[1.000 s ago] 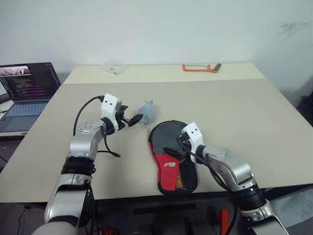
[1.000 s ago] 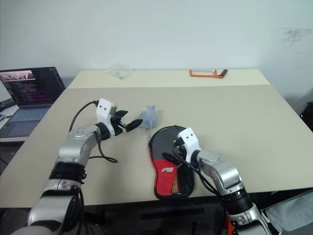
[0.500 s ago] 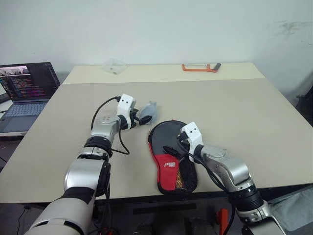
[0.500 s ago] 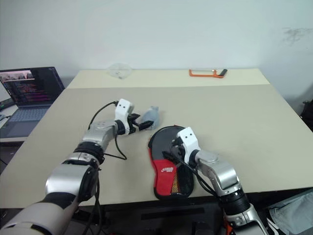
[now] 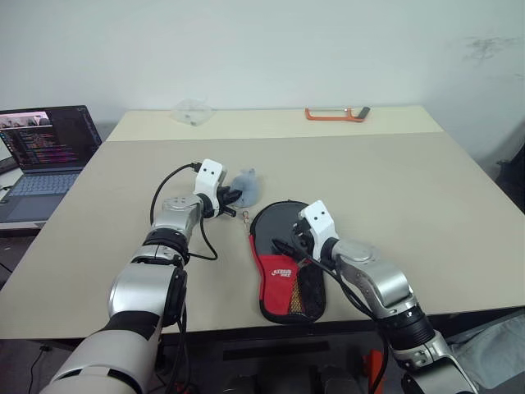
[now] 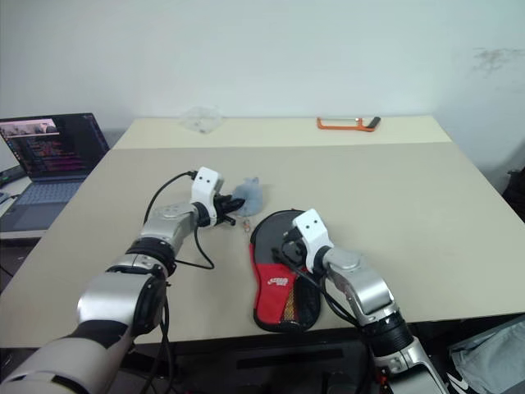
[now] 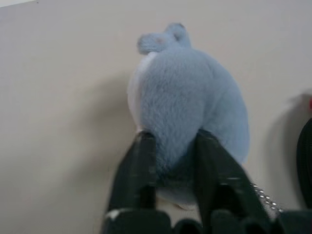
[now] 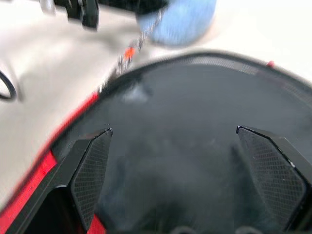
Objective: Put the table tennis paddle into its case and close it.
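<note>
Wide open tabletop (image 5: 426,197) on the robot's right side, bare all the way to the far edge, where the orange-framed saw (image 5: 336,113) lies well clear. Near the middle it's crowded: the case (image 5: 287,263) sprawls by the front edge with the right gripper (image 5: 294,240) spread above its round end. Just beside that, the blue plush toy (image 5: 246,185) sits pinched in the left gripper (image 5: 232,198), leaving a narrow gap. A clear plastic piece (image 5: 192,110) lies far back; a laptop (image 5: 45,148) sits beyond the table's left edge.

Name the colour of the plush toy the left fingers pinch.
Pale blue plush toy, clearest in the left wrist view.
</note>
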Controlling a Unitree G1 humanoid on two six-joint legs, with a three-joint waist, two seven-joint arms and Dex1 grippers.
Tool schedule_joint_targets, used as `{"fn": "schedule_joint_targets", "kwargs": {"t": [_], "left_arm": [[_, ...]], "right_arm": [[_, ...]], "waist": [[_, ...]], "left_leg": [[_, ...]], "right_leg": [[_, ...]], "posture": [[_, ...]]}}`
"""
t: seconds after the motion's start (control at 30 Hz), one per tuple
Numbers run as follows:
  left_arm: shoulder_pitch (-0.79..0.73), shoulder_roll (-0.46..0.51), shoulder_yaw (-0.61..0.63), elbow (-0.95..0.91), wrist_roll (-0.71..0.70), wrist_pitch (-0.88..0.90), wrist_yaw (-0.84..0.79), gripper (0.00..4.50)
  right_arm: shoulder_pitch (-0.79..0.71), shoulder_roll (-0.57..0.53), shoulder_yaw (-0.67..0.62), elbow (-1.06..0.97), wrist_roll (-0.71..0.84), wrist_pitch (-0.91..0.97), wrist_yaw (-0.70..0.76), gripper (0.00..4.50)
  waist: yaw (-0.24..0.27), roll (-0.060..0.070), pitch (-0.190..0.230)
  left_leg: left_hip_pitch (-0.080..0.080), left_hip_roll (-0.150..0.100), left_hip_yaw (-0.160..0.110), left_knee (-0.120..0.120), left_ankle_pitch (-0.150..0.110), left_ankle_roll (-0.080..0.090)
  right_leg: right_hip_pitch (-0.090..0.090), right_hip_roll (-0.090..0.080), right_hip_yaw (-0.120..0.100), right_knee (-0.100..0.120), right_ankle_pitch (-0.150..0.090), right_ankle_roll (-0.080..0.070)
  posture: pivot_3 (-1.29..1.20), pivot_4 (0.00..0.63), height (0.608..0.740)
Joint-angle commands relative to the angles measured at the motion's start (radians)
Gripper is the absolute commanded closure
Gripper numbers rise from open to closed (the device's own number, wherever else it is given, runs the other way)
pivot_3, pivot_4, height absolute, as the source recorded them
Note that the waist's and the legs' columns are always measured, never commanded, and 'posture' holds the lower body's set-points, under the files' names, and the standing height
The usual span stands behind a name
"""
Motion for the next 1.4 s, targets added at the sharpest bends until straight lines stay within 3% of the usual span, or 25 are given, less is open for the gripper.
{"fn": "schedule_joint_targets", "kwargs": {"t": [0.03, 0.4, 0.67, 0.9, 1.4], "left_arm": [[0.014, 0.011, 0.001, 0.011, 0.022, 0.002, 0.020, 4.48], [0.015, 0.001, -0.032, 0.010, 0.066, -0.013, 0.023, 4.48], [-0.065, -0.033, -0.138, 0.033, 0.192, -0.094, 0.050, 4.48], [-0.182, -0.120, -0.235, 0.082, 0.326, -0.166, 0.161, 4.48], [-0.297, -0.298, -0.468, 0.120, 0.623, -0.367, 0.364, 4.48]], "right_arm": [[-0.005, 0.007, 0.009, -0.018, -0.005, -0.020, 0.018, 0.00], [0.031, 0.000, 0.059, 0.008, -0.071, -0.001, 0.025, 0.00], [0.070, 0.002, 0.099, 0.040, -0.104, 0.023, 0.019, 0.00], [0.110, 0.009, 0.134, 0.038, -0.113, 0.040, 0.042, 0.00], [0.193, 0.025, 0.158, -0.007, -0.108, 0.089, 0.030, 0.00]], "waist": [[0.000, 0.000, 0.000], [-0.001, -0.001, -0.002], [0.003, -0.001, -0.015], [0.004, -0.001, -0.015], [0.003, -0.002, -0.015]], "left_leg": [[0.000, 0.000, 0.000, 0.000, 0.000, 0.000], [0.001, 0.000, 0.000, 0.001, 0.000, 0.000], [0.002, 0.000, -0.001, 0.001, -0.001, 0.001], [0.015, 0.000, -0.001, -0.002, -0.003, 0.004], [0.016, 0.000, -0.001, -0.004, -0.003, 0.004]], "right_leg": [[0.000, 0.000, 0.000, 0.000, 0.000, 0.000], [0.001, 0.000, 0.000, 0.000, 0.000, 0.000], [0.003, 0.000, 0.000, 0.000, 0.000, 0.000], [0.017, 0.001, -0.001, -0.004, -0.001, 0.001], [0.017, 0.001, 0.000, -0.005, -0.001, 0.002]], "posture": [[0.00, 0.150, 0.740], [0.00, 0.150, 0.740], [0.00, 0.150, 0.740], [0.00, 0.150, 0.740], [0.00, 0.150, 0.740]]}}
